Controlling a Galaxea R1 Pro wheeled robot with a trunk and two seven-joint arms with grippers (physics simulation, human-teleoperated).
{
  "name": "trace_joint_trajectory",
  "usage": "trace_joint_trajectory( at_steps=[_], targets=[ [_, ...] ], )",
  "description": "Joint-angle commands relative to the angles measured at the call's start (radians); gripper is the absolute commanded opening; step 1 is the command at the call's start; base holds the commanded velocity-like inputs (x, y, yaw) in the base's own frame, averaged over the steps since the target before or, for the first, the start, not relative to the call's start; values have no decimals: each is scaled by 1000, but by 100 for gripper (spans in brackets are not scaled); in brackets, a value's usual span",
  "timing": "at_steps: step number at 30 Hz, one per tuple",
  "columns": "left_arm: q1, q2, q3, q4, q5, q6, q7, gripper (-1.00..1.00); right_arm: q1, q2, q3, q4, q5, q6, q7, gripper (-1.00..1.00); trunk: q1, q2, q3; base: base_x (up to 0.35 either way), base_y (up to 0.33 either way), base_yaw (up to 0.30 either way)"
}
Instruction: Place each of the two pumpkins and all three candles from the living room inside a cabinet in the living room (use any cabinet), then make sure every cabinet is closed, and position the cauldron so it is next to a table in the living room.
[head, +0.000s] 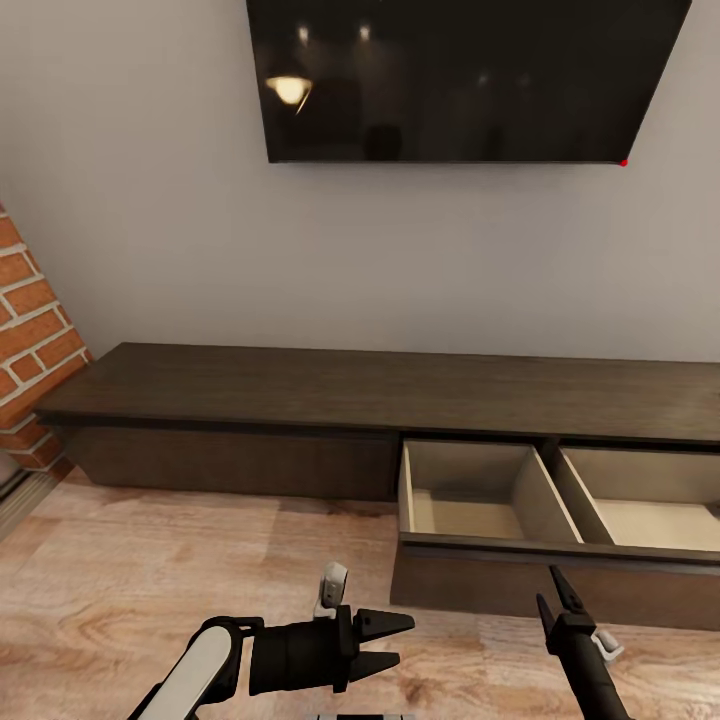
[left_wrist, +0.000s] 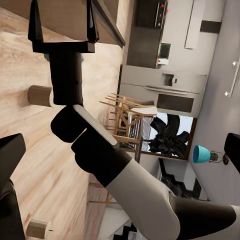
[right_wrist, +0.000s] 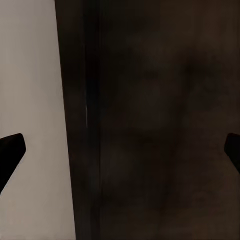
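Ahead, cabinet (head: 300, 395) with open drawer (head: 480, 500) on wood floor (head: 150, 570); both fingers spread, empty.

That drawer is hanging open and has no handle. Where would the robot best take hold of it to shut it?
Probably no grip is needed. The open drawer of the cabinet has a flat, plain front panel facing the robot, so pushing on that face from the room side should slide it in. To grip instead, the panel's top edge from above suits best. The right hand hangs just before it, fingers apart.
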Motion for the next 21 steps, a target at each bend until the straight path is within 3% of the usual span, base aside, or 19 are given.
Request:
trace_joint_trajectory(
  at_steps=[1, 7, 21],
  targets=[
    [-1, 1, -1, 0, -4, 1, -5, 100, 0, 0, 0, 0, -10, 11, 3, 100, 0, 0, -1, 0, 0, 0],
    [-1, 1, -1, 0, -4, 1, -5, 100, 0, 0, 3, 0, -10, 10, 3, 100, 0, 0, -1, -39, 0, 0],
    [-1, 1, 0, 0, -4, 1, -5, 100, 0, -1, 8, 83, -9, 12, 4, 100, 0, 0, -1, -180, 0, 0]
  ],
)
